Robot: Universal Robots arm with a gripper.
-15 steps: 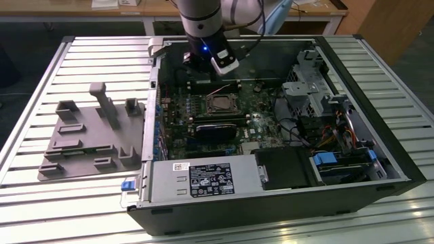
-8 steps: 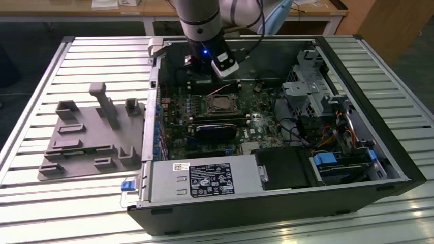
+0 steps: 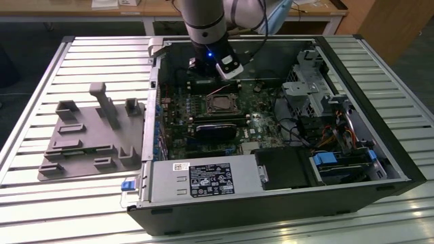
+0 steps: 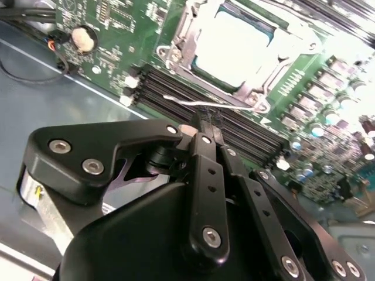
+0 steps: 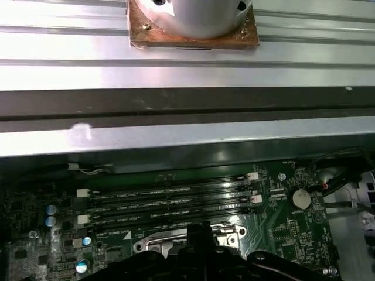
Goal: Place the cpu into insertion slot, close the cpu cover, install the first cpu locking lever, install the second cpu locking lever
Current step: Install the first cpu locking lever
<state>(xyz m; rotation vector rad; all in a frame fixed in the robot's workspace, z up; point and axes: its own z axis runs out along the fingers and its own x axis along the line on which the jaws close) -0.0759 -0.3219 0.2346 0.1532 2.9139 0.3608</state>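
Open computer case (image 3: 400, 168) sits on a ribbed metal table (image 3: 101, 56), with a grey moulded plastic fixture (image 3: 88, 137) beside it at the exterior view's left. The cpu (image 4: 234, 44), flat, square and bright silver, lies seated in the insertion slot (image 4: 206, 71) on the green board. The cpu cover (image 4: 179, 50), a thin shiny frame, lies down around it. The gripper (image 4: 206, 120) is matte black with bolted links. Its fingers are pressed together, tips at a thin bent wire lever (image 4: 234, 106) along the socket edge; nothing is pinched. Long black memory slots (image 4: 176, 93) run just beside that edge, leaving little room. The case wall stands near behind the arm.
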